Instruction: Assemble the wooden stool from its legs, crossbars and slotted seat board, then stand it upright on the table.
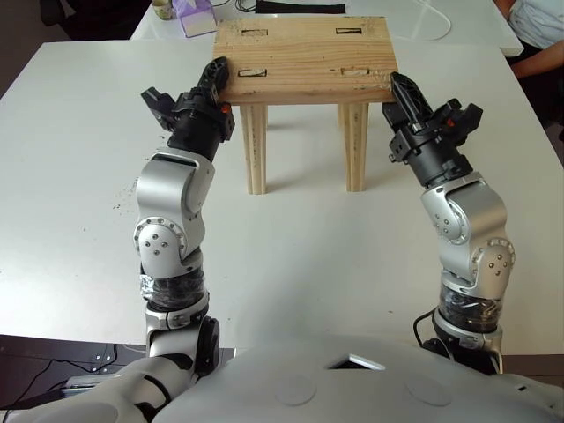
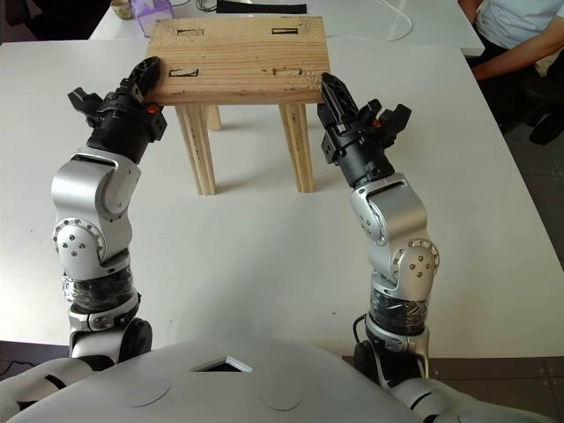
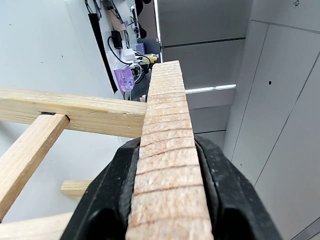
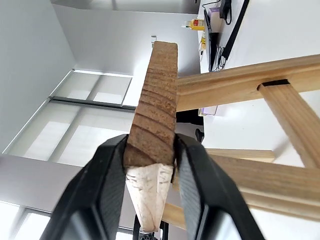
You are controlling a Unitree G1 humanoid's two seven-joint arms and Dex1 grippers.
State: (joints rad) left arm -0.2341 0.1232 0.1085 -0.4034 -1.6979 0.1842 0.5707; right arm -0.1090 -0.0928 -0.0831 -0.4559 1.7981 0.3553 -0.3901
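Nearest, the white counter (image 1: 291, 264) runs out toward the stool, and both arms are raised to it, one at each end. The left gripper (image 1: 216, 72) has its fingers pinching the left end of the seat board (image 1: 304, 53), and the wrist view shows end grain wedged tight between them. The right gripper (image 1: 401, 88) mirrors it, with its fingers clamped on the right end.

Between them the stool stands upright toward the far half of the counter. Its near left leg (image 1: 255, 145) is planted on the surface, a crossbar (image 4: 235, 80) is joined in under the seat, and the slots (image 1: 253, 72) face up.

I'd call it assembled and standing. What looks left is letting go on both sides and drawing clear without nudging it over. Far beyond sits a purple box (image 1: 194, 16).
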